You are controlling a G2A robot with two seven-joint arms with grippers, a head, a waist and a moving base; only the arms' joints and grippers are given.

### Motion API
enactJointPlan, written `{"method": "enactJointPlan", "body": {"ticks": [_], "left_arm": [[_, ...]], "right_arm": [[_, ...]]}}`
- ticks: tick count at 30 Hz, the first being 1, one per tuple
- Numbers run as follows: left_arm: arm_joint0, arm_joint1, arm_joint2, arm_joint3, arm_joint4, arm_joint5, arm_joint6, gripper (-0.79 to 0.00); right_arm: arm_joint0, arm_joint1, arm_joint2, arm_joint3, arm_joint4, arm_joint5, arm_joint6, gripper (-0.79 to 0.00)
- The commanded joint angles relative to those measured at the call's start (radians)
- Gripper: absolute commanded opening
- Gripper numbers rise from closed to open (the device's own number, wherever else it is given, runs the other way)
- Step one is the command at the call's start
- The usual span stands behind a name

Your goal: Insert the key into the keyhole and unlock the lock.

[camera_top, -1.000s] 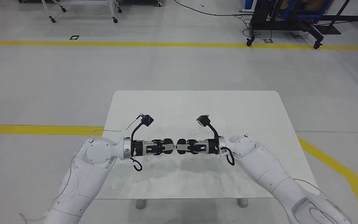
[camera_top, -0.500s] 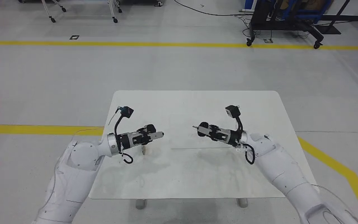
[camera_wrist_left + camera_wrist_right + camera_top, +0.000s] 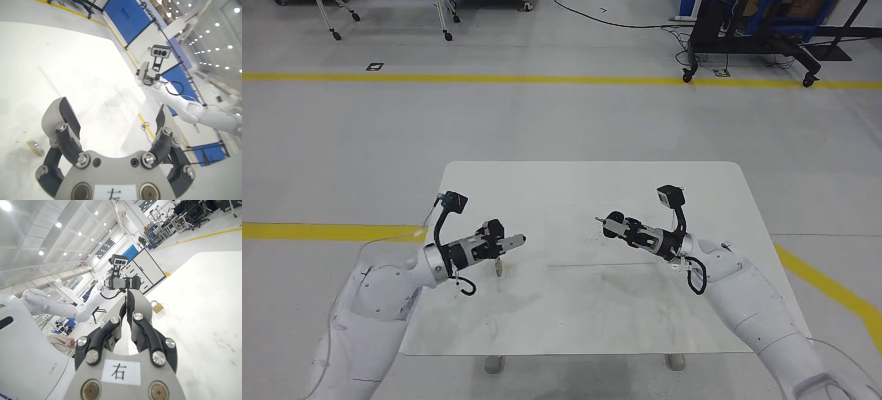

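A small brass padlock (image 3: 500,266) with a silver shackle lies on the white table (image 3: 642,190), near its left edge. My left gripper (image 3: 514,241) hovers well above and beside it, open, with nothing between its ribbed pads (image 3: 66,113); the padlock (image 3: 35,148) sits off to one side of them. My right gripper (image 3: 604,222) hangs over the table's middle right, its fingers pressed shut (image 3: 127,294). A thin metal tip, the key (image 3: 598,219), pokes out past them and points toward the left arm. The padlock (image 3: 157,306) lies well ahead of the right gripper.
The table top between the two grippers is bare apart from scuff marks (image 3: 572,265). Yellow floor lines (image 3: 542,78) run behind and beside the table. Trolleys and a dark rack (image 3: 762,40) stand far back on the floor.
One second ago both grippers met tip to tip over the table's front middle. They have drawn apart to their own sides, and the padlock now shows on the table by the left gripper.
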Motion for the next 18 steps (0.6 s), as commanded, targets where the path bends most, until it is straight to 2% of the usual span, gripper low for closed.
{"method": "enactJointPlan", "body": {"ticks": [1, 4, 7, 9, 12, 14, 16, 18], "left_arm": [[0.105, 0.009, -0.018, -0.123, 0.408, 0.066, 0.070, 0.000], [0.224, 0.019, -0.023, -0.236, 0.652, 0.130, 0.075, 0.000], [0.280, 0.020, 0.014, -0.266, 0.791, 0.174, 0.050, 0.000], [0.270, 0.017, 0.045, -0.242, 0.822, 0.194, 0.048, 0.000], [0.218, 0.009, 0.097, -0.184, 0.877, 0.252, 0.040, 0.000], [0.179, 0.001, 0.135, -0.148, 0.889, 0.276, 0.028, -0.049], [0.142, -0.005, 0.165, -0.120, 0.902, 0.297, 0.013, -0.132], [0.114, -0.011, 0.188, -0.101, 0.903, 0.310, 0.001, -0.172]], "right_arm": [[0.000, 0.000, 0.000, 0.000, 0.000, 0.000, 0.000, -0.785], [0.000, 0.000, 0.000, 0.000, 0.000, 0.000, 0.000, -0.785], [0.000, 0.000, 0.000, 0.000, 0.000, 0.000, 0.000, -0.785], [0.000, 0.000, 0.000, 0.000, 0.000, 0.000, 0.000, -0.785], [0.000, 0.000, 0.000, 0.000, 0.000, 0.000, 0.000, -0.785], [0.000, 0.000, 0.000, 0.000, 0.000, 0.000, 0.000, -0.785], [0.000, 0.000, 0.000, 0.000, 0.000, 0.000, 0.000, -0.785], [0.000, 0.000, 0.000, 0.000, 0.000, 0.000, 0.000, -0.785]]}}
